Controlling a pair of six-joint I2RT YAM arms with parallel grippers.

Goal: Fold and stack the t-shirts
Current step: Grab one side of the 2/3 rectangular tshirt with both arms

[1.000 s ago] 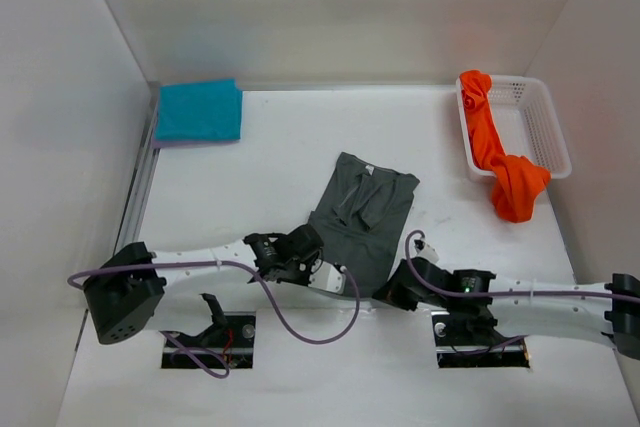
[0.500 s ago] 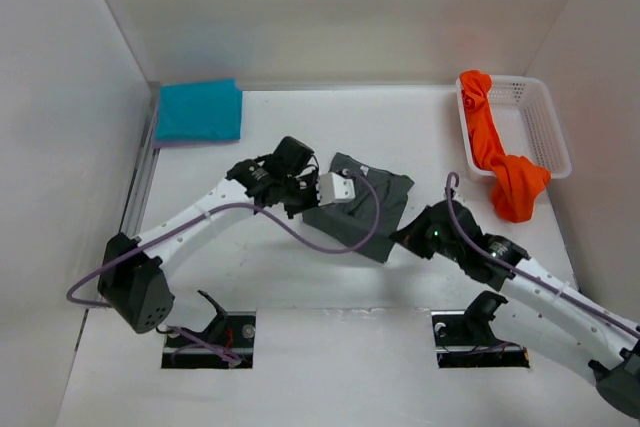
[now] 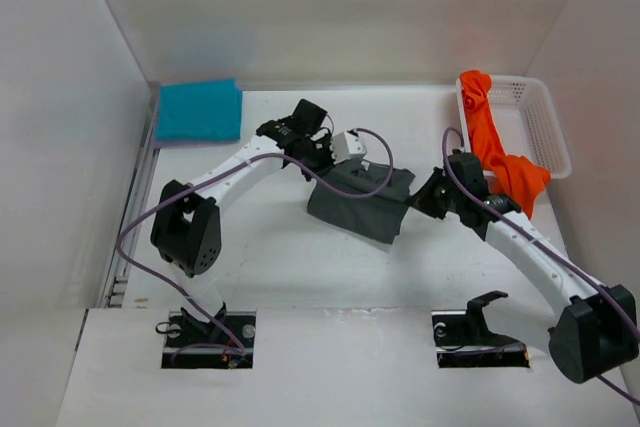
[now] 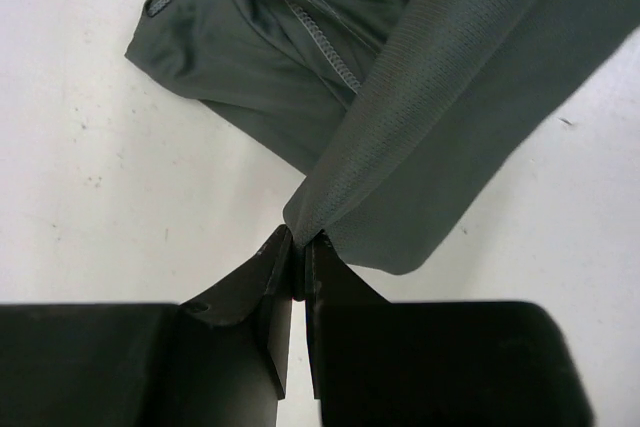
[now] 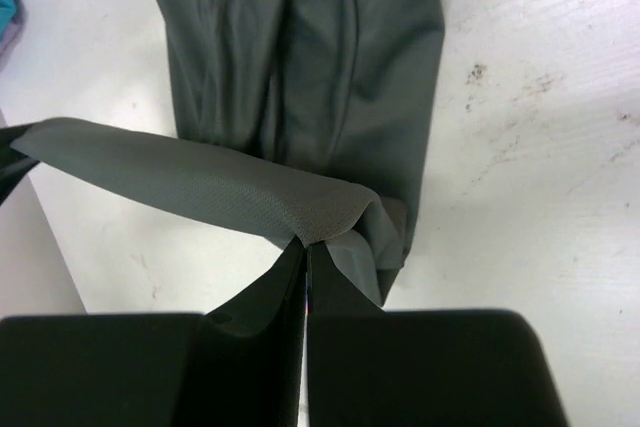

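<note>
The dark grey t-shirt (image 3: 356, 209) lies mid-table, its near half lifted and doubled back over the rest. My left gripper (image 3: 338, 169) is shut on one hem corner (image 4: 330, 209), and my right gripper (image 3: 415, 199) is shut on the other corner (image 5: 325, 209). Between them the hem hangs as a taut band above the flat part of the shirt (image 5: 330, 67). A folded teal t-shirt (image 3: 198, 111) sits at the far left on a lavender one (image 3: 176, 143), of which only an edge shows. The orange t-shirt (image 3: 505, 172) hangs crumpled over the basket's rim.
The white mesh basket (image 3: 548, 129) stands at the far right against the wall. White walls close in the table on the left, back and right. Two cut-outs with arm mounts (image 3: 208, 339) lie along the near edge.
Both arms have swung from the near edge towards the far side, carrying the grey shirt's near hem up and over the rest of it. Both grips have stayed shut.
</note>
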